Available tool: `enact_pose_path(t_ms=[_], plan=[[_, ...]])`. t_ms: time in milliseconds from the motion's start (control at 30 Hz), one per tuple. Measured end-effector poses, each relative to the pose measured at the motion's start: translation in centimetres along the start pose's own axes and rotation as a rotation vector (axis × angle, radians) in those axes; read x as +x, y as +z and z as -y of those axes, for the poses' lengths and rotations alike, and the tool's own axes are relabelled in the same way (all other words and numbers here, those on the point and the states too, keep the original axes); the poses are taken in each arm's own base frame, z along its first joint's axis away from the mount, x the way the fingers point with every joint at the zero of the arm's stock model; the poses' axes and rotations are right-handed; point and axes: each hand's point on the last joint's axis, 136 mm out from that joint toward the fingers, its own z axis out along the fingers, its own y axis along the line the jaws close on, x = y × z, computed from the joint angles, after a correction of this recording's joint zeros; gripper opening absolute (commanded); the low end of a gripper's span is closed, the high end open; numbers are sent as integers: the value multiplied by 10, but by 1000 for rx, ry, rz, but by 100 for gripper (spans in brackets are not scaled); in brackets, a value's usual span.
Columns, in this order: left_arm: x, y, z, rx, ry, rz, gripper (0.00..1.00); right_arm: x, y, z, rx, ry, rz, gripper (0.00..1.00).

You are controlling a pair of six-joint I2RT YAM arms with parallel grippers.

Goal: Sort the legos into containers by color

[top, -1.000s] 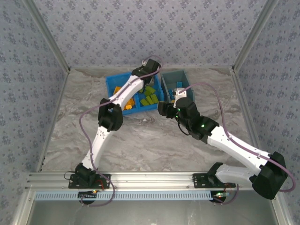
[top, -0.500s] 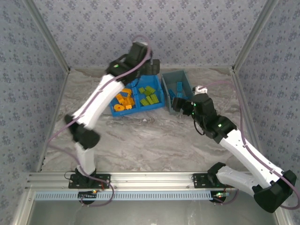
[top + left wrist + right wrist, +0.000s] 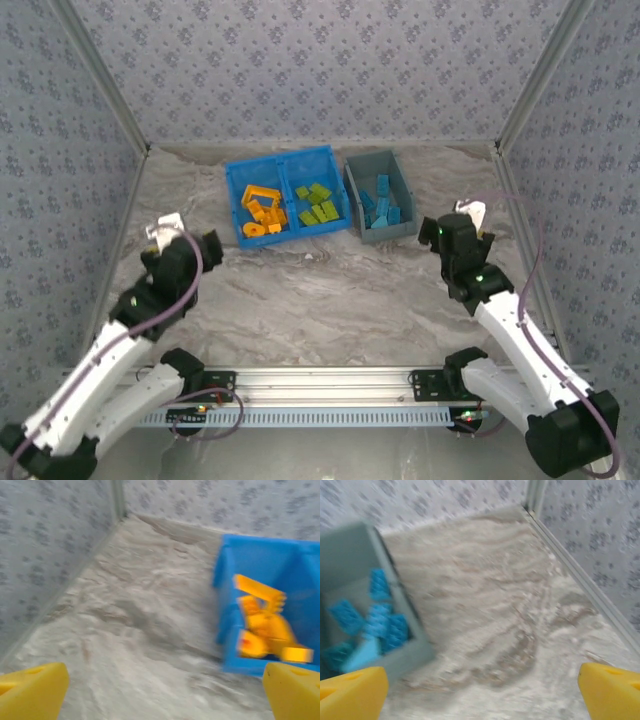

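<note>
Orange plastic bricks lie in the bright blue two-compartment bin on the side nearer my left hand, lime green bricks beside them, and blue bricks in the grey bin ahead of my right hand. Both hands are spread wide and empty. Sorting looks finished.

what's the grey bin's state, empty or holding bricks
Holding bricks: several blue legos lie inside the grey bin.

Blurred orange legos sit in a blue bin cut off rightward.
</note>
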Motion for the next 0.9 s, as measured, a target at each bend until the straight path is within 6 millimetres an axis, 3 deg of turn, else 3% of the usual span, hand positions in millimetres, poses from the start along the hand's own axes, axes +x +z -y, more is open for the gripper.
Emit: enact_pose_path(t_ms=[100,167,367,567,700,800,900], plan=[[46,16,-30,-79,52,35,100,45,21,16,46,-67,-78,100],[65,28,-44,-135,83,14,100,60,28,22,59,-83,-96,100],[89,61,-66,-225,59,-14,99,69,51,22,47,-88,-69,100],[117,113,-73,-273,84,-184,99,91,88,32,57,-73,-118,100],[114,153,-47,-198,144,-243,99,93,110,21,10,-88,-130,100],[95,181,-31,-131,132,-192,99,81,124,13,-25,-98,-104,100],[82,196,-27,-89,94,-127,100,64,132,11,-59,-89,-45,100]])
